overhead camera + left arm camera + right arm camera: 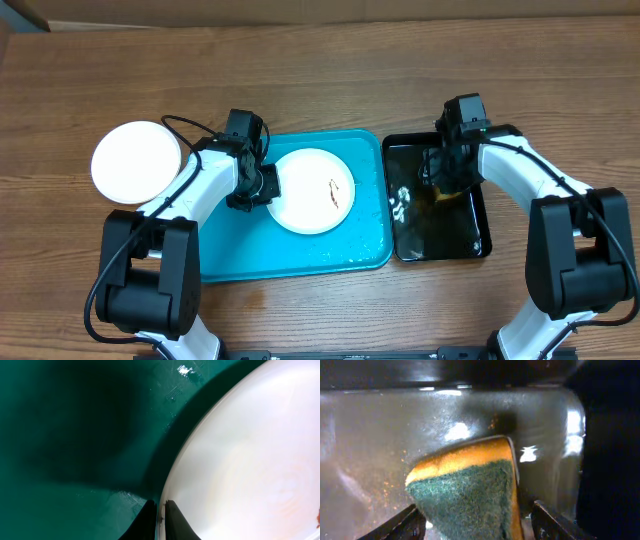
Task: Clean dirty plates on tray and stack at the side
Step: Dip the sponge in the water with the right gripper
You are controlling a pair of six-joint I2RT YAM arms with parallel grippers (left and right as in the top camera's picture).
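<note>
Left hand [264, 186] pinched shut; right hand [447, 183] spread wide, pointing down.

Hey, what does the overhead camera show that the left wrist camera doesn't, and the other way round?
Only overhead: a white plate on the table, the black tray holding the sponge, and the right arm reaching over it. Only left wrist: a close look at the left fingers pinching the dirty plate by its rim. Both: that dirty plate lying in the turquoise tray.
</note>
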